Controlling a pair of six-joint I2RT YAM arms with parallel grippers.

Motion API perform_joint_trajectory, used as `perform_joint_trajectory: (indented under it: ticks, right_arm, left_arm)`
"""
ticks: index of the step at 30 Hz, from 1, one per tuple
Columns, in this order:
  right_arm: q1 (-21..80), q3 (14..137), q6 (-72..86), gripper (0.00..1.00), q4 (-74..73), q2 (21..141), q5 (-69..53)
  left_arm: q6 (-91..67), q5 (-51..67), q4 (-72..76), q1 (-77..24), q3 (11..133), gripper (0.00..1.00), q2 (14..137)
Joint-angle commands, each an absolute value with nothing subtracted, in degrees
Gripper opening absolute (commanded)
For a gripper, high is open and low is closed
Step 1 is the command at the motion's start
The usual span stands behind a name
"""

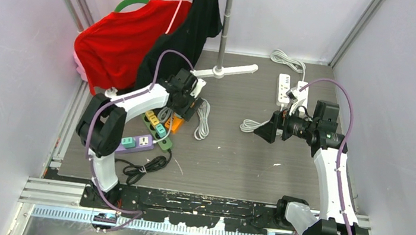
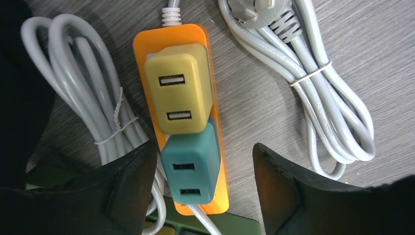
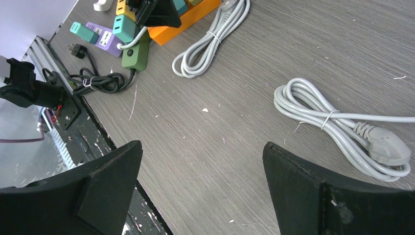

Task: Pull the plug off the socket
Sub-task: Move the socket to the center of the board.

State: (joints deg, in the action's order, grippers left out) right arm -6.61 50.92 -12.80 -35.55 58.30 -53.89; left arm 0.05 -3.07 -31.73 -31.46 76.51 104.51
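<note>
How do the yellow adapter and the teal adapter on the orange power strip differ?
The yellow adapter sits nearer the cord end of the orange power strip; the teal adapter sits nearer its free end. The teal adapter lies between the fingers of the left gripper; the yellow adapter lies beyond them. Both are plugged into the strip, each showing two USB ports.

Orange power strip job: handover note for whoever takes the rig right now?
Left gripper: open, fingers straddling the teal plug, not clamped.
Right gripper: open, over bare table beside a coiled grey cable.
Things: teal plug and yellow plug both seated in the orange strip.
Done: gripper placed over the strip.
Left: close on a plug and pull it off the socket; the strip may lift, so perhaps pin it with the right.
</note>
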Motion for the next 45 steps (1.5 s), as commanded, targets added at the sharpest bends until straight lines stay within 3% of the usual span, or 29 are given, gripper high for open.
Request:
perform_joint_trajectory:
  ticks: [1,9,14,20,29,40,45]
  right_arm:
    - [-6.77,51.42,-13.95,0.98,-34.01,57.32,-55.52]
    - [-6.75,51.5,-14.69,0.98,-34.52,57.41,-55.63]
    - [-6.77,51.6,-14.94,0.98,-34.79,57.43,-55.55]
    - [-6.76,51.64,-15.16,0.98,-35.01,57.39,-55.52]
    - [-6.72,51.67,-15.56,0.98,-35.24,57.26,-55.63]
    - [-6.77,51.69,-15.82,0.98,-35.46,57.38,-55.71]
    - [-6.76,51.67,-15.99,0.98,-35.59,57.39,-55.68]
  left_arm:
    - [0.97,0.16,-32.43,-30.33,79.44,0.7,106.21]
    - [0.03,3.37,-32.52,-29.09,79.55,0.64,108.7]
    - [-2.69,8.66,-32.57,-29.09,79.52,0.53,109.57]
    - [-5.22,8.89,-32.69,-29.86,79.15,0.55,109.74]
    - [-1.98,-3.44,-36.56,-30.41,80.74,0.66,110.34]
    - [-1.2,-3.98,-38.41,-30.41,81.19,0.66,111.72]
    - [-2.93,1.1,-38.64,-30.68,80.31,0.59,111.73]
